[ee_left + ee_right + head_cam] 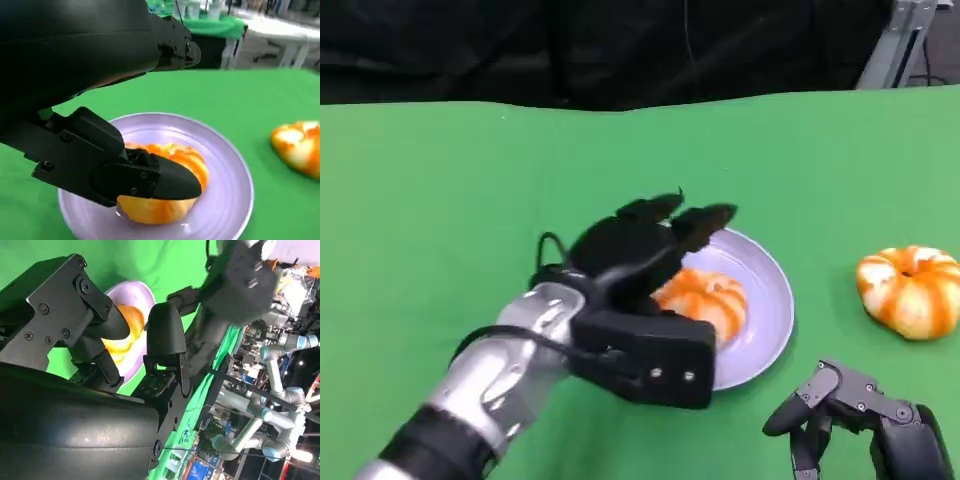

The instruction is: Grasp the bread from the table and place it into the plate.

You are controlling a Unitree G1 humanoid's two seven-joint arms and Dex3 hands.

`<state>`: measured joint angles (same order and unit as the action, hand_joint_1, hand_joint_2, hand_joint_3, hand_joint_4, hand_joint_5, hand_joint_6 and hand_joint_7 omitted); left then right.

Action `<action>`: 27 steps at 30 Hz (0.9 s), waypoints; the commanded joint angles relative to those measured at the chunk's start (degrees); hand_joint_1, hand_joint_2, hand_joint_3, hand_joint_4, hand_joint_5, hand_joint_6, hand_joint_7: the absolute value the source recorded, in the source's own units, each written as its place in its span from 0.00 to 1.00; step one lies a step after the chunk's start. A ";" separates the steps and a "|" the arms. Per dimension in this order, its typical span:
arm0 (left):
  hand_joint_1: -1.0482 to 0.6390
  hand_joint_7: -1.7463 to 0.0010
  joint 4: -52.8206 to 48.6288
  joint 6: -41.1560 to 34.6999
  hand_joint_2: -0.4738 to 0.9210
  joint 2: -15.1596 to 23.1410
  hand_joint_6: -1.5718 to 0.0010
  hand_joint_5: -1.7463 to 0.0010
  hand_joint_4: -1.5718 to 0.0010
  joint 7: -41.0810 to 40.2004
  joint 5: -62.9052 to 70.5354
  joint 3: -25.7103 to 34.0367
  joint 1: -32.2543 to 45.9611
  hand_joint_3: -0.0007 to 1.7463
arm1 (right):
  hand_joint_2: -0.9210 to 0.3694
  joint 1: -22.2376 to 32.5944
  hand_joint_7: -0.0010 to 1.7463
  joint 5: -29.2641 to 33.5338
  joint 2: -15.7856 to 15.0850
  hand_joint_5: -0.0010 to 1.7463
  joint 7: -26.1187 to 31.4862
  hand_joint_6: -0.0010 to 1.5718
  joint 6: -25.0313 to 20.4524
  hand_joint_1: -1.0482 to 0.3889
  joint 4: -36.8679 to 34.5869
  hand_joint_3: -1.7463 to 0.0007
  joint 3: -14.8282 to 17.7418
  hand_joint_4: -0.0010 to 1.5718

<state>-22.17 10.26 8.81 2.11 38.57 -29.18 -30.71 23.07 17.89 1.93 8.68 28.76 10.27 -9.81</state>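
An orange-and-white striped bread (705,297) lies on the pale lilac plate (765,300) at the table's middle. My left hand (640,260) hovers over the plate's near-left side. Its fingers are spread above and beyond the bread, apart from it. In the left wrist view the thumb (150,180) hovers above the bread (170,207), which rests on the plate (225,175). My right hand (860,415) hangs near the front right edge, holding nothing. In the right wrist view the bread (131,320) and plate (135,290) show past that hand (75,340).
A second striped bread (910,290) sits on the green cloth to the right of the plate, also seen in part at the right edge of the left wrist view. The green table (470,200) stretches bare to the left and back; a dark backdrop lies behind.
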 commanded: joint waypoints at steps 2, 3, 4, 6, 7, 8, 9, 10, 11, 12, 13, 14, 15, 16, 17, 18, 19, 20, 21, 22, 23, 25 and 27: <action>0.26 0.93 6.72 4.57 1.00 2.81 0.83 0.89 0.82 -1.35 -6.49 6.00 6.68 0.18 | 0.48 0.46 0.78 -0.98 -0.30 1.00 -0.09 0.52 -0.25 0.80 0.89 0.18 0.10 0.56; 0.27 0.93 8.15 5.24 1.00 3.51 0.82 0.89 0.81 -1.14 -7.49 7.04 8.12 0.18 | 0.48 0.47 0.78 -0.99 -0.16 1.00 -0.01 0.52 -0.32 0.80 0.87 0.18 0.09 0.56; 0.27 0.93 9.66 6.17 1.00 4.28 0.80 0.80 0.81 -1.10 -8.62 8.20 9.86 0.19 | 0.48 0.45 0.78 -0.98 -0.05 1.00 0.06 0.52 -0.35 0.79 0.82 0.18 0.05 0.56; 0.29 0.93 11.82 8.52 1.00 5.17 0.76 0.65 0.81 -1.71 -11.13 10.51 13.31 0.19 | 0.48 0.38 0.78 -0.89 0.05 1.00 0.11 0.52 -0.38 0.79 0.67 0.18 0.02 0.57; 0.30 0.92 12.50 9.51 1.00 5.20 0.74 0.62 0.79 -1.93 -12.46 11.55 14.75 0.18 | 0.48 0.37 0.78 -0.78 0.05 1.00 0.12 0.52 -0.35 0.79 0.60 0.18 0.02 0.57; 0.31 0.92 13.28 10.89 1.00 5.29 0.72 0.60 0.78 -2.29 -14.10 12.89 16.63 0.17 | 0.48 0.40 0.78 -0.17 0.04 1.00 0.35 0.52 -0.25 0.78 0.55 0.18 0.00 0.57; 0.34 0.91 14.07 11.85 1.00 5.32 0.67 0.56 0.74 -2.26 -15.69 14.06 18.26 0.15 | 0.48 0.41 0.78 0.21 0.03 1.00 0.50 0.52 -0.08 0.78 0.48 0.18 -0.04 0.57; 0.35 0.90 14.57 12.45 1.00 5.30 0.66 0.55 0.72 -2.11 -16.66 14.83 19.27 0.14 | 0.48 0.41 0.78 0.46 0.03 0.99 0.61 0.52 0.04 0.78 0.42 0.19 -0.08 0.57; 0.35 0.90 14.86 12.83 1.00 5.23 0.65 0.54 0.72 -1.91 -17.16 15.31 19.83 0.14 | 0.48 0.42 0.78 0.58 0.03 0.99 0.68 0.52 0.10 0.78 0.39 0.19 -0.10 0.57; 0.36 0.90 14.96 12.98 1.00 5.14 0.64 0.53 0.71 -1.69 -17.32 15.55 20.03 0.14 | 0.47 0.41 0.78 0.59 0.02 0.99 0.70 0.52 0.13 0.78 0.38 0.19 -0.11 0.57; 0.36 0.90 15.01 13.08 1.00 5.05 0.64 0.53 0.71 -1.53 -17.34 15.69 20.11 0.14 | 0.47 0.41 0.78 0.62 0.02 0.99 0.73 0.52 0.13 0.78 0.37 0.19 -0.12 0.57; 0.36 0.90 16.41 14.31 1.00 5.07 0.64 0.53 0.71 -1.09 -20.43 17.22 22.91 0.14 | 0.47 0.37 0.78 0.43 0.05 0.99 0.67 0.52 0.06 0.78 0.46 0.19 -0.11 0.57; 0.42 0.86 17.50 15.21 1.00 5.08 0.57 0.48 0.67 -0.72 -22.80 18.38 25.02 0.14 | 0.47 0.33 0.78 0.29 0.07 1.00 0.62 0.52 0.00 0.78 0.53 0.19 -0.10 0.57; 0.44 0.85 18.28 15.80 1.00 5.09 0.55 0.46 0.65 -0.37 -24.46 19.19 26.48 0.15 | 0.47 0.30 0.78 0.19 0.09 1.00 0.59 0.52 -0.03 0.78 0.57 0.20 -0.10 0.57; 0.45 0.84 19.69 15.62 1.00 5.21 0.54 0.45 0.65 0.22 -26.51 20.30 28.56 0.15 | 0.47 0.21 0.78 0.61 0.02 1.00 0.76 0.52 -0.01 0.78 0.56 0.20 -0.01 0.57; 0.47 0.82 20.56 15.24 1.00 5.30 0.50 0.41 0.63 0.68 -27.54 20.89 29.66 0.15 | 0.48 0.14 0.78 0.95 -0.04 0.99 0.91 0.52 0.02 0.78 0.53 0.20 0.06 0.56; 0.48 0.81 21.22 14.93 1.00 5.32 0.49 0.40 0.62 1.11 -28.28 21.35 30.44 0.15 | 0.48 0.10 0.78 1.19 -0.09 0.99 1.03 0.52 0.04 0.78 0.51 0.19 0.09 0.56; 0.48 0.81 21.67 14.72 1.00 5.25 0.49 0.39 0.62 1.49 -28.67 21.68 30.90 0.15 | 0.48 0.07 0.78 1.33 -0.11 0.99 1.11 0.52 0.04 0.78 0.50 0.19 0.11 0.56; 0.48 0.81 21.85 14.61 1.00 5.16 0.49 0.38 0.62 1.75 -28.75 21.83 31.01 0.15 | 0.48 0.07 0.78 1.35 -0.12 0.99 1.14 0.52 0.04 0.78 0.49 0.19 0.10 0.56; 0.48 0.81 22.12 15.13 1.00 4.70 0.49 0.38 0.62 2.48 -31.72 22.81 32.96 0.15 | 0.48 0.01 0.77 1.09 -0.13 0.99 1.01 0.52 0.08 0.78 0.48 0.19 0.04 0.56; 0.57 0.73 22.49 15.49 0.95 4.08 0.43 0.34 0.56 3.10 -34.65 23.79 35.05 0.21 | 0.48 -0.05 0.77 0.91 -0.16 0.99 0.92 0.52 0.15 0.78 0.45 0.20 -0.01 0.57; 0.64 0.57 23.04 15.77 0.79 3.39 0.43 0.29 0.50 4.03 -38.07 24.91 37.38 0.48 | 0.47 -0.11 0.77 0.71 -0.20 1.00 0.83 0.52 0.23 0.78 0.41 0.21 -0.06 0.57; 0.66 0.53 23.27 15.67 0.74 3.17 0.43 0.28 0.49 4.62 -38.62 25.24 37.68 0.56 | 0.47 -0.12 0.77 0.70 -0.21 1.00 0.83 0.52 0.25 0.78 0.41 0.22 -0.06 0.57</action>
<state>0.19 25.52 11.89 5.59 1.43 -4.99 5.97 22.90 19.22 2.16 9.38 28.76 10.54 -9.90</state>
